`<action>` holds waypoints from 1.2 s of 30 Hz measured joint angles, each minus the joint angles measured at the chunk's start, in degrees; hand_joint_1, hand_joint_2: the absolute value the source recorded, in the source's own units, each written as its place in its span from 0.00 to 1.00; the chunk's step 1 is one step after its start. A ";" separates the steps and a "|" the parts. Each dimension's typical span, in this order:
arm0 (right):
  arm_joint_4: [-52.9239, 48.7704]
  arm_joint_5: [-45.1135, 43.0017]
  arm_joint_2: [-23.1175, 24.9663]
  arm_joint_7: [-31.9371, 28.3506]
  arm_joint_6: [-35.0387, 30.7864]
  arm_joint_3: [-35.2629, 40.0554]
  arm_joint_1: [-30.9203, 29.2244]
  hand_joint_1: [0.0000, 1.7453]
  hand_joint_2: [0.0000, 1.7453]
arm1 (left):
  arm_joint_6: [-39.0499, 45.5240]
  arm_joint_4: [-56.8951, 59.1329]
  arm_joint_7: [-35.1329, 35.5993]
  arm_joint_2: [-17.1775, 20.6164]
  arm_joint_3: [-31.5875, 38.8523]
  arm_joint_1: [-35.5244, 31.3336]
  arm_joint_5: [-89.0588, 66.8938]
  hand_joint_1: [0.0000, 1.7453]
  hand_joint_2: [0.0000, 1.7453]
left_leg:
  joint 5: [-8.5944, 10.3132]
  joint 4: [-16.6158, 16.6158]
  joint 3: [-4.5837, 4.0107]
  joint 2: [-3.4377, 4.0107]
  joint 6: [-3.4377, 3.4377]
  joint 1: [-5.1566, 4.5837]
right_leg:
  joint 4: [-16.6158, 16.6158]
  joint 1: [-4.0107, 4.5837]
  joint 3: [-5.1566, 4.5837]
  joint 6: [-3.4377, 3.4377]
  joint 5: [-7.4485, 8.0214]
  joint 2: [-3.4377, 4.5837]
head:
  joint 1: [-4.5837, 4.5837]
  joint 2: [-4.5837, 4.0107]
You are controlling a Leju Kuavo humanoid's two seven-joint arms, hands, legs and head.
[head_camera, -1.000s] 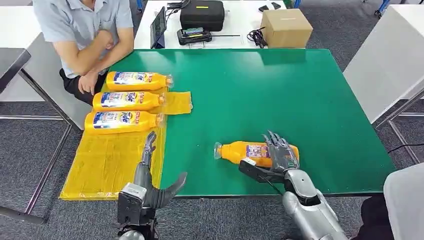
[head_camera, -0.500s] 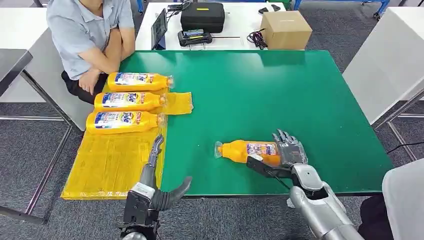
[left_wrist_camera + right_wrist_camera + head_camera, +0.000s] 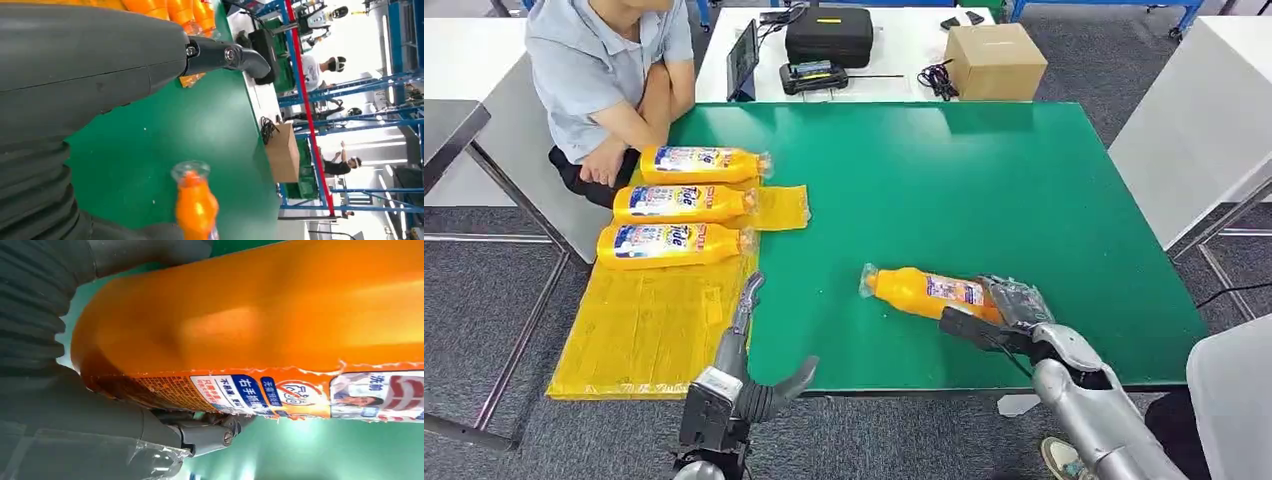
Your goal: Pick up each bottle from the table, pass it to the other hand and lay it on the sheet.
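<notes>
An orange bottle (image 3: 924,291) (image 3: 260,325) is held by its base end in my right hand (image 3: 1004,312), its cap pointing left over the green table (image 3: 964,170). It is tilted, the cap end a little raised. The same bottle (image 3: 195,205) shows cap-first in the left wrist view. My left hand (image 3: 749,370) hangs open at the table's near edge, fingers spread, beside the yellow sheet (image 3: 644,320). Three orange bottles (image 3: 674,203) lie side by side on the sheet's far part.
A person (image 3: 609,75) sits at the table's far left corner, arms folded, close to the sheet. Behind the table stand a cardboard box (image 3: 996,57), a black case (image 3: 829,30) and a tablet (image 3: 743,55). A white table (image 3: 1214,120) flanks the right side.
My right hand has closed around the bottle's base and moved it a little right, tilting it. My left hand has drifted slightly right. The view has shifted a bit.
</notes>
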 measured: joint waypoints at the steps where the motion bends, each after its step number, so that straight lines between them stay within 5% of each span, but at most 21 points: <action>1: 0.39 -0.87 -0.11 -0.52 -0.07 -0.26 0.01 1.00 1.00 | -0.04 0.28 -0.22 0.00 -0.04 -0.22 0.04 0.00 1.00 | 0.00 0.00 0.02 0.01 0.00 0.00 | 0.00 0.00 -0.01 0.00 0.00 0.01 | 0.00 0.00; 21: 3.72 -18.12 0.54 -14.16 3.83 -6.40 2.58 1.00 1.00 | -2.77 4.00 -2.89 -0.50 -1.33 -2.20 11.21 0.00 1.00 | -0.14 -0.01 0.36 0.26 0.06 0.04 | -0.06 0.05 0.35 0.01 0.01 0.11 | 0.00 0.00; 27: -4.70 -29.73 3.26 -13.57 12.25 -6.34 4.99 1.00 1.00 | -10.49 7.43 0.44 -0.68 -1.31 -2.57 30.28 0.00 1.00 | -0.07 -0.03 0.06 0.33 0.05 0.05 | -0.02 0.05 0.01 -0.14 0.13 0.26 | -0.04 0.00; 36: -8.59 -32.54 4.15 -13.57 13.05 -4.98 5.33 1.00 1.00 | -11.08 10.66 0.07 -0.96 -1.33 -3.45 32.23 0.00 1.00 | 0.15 -0.01 -0.57 -0.01 0.09 0.00 | 0.01 0.01 -0.40 -0.08 0.17 0.00 | -0.02 0.00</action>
